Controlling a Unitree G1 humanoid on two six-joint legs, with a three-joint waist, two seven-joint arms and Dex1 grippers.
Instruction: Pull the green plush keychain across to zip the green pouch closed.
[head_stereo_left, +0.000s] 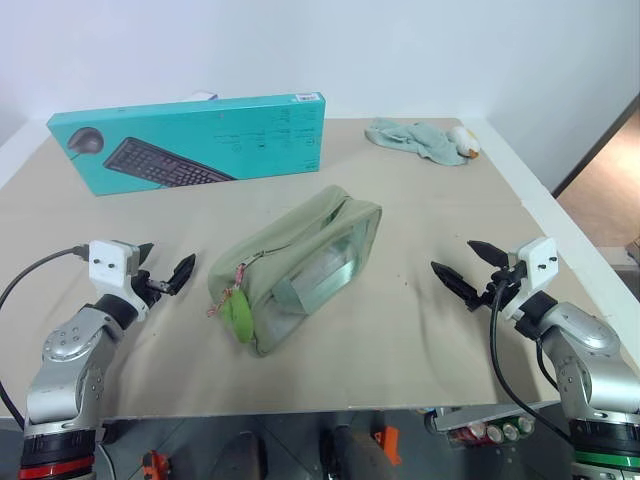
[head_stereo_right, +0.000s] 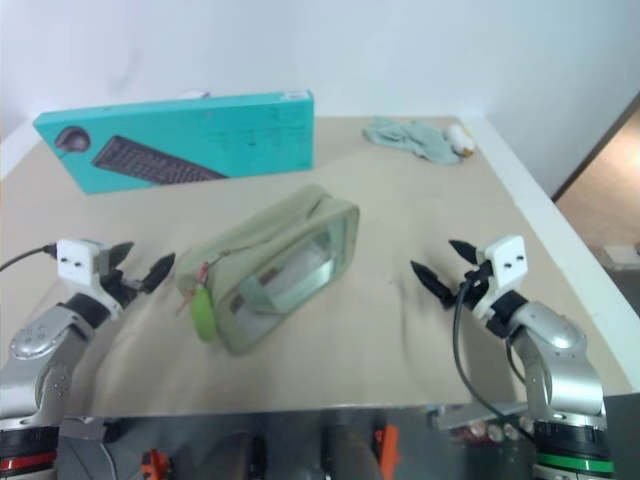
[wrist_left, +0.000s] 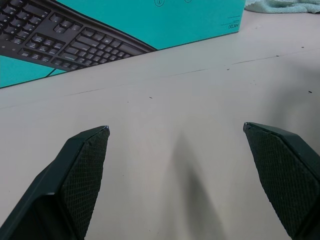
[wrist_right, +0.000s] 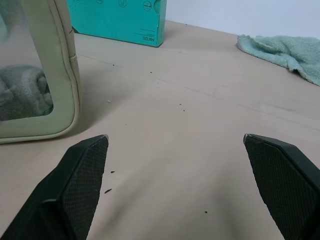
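1. The left end effector (head_stereo_left: 165, 268) hovers over the tabletop (head_stereo_left: 400, 330), fingers spread wide, holding nothing.
2. The green plush keychain (head_stereo_left: 238, 318), a lime oval on a pink-red cord, hangs at the near end of the green pouch (head_stereo_left: 300, 262), a sage fabric bag with clear panels, lying mid-tabletop.
3. The right end effector (head_stereo_left: 468, 267) is wide open and empty.

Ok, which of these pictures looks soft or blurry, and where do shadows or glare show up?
Right eye view: softer all over, edges of the green pouch smeared. Left eye view: crisp, with pale sheen on the pouch's clear panel. Left wrist view: a faint shadow on the table between the left pincer fingers. Right wrist view: the pouch throws a soft shadow beside it, ahead of the right pincer.
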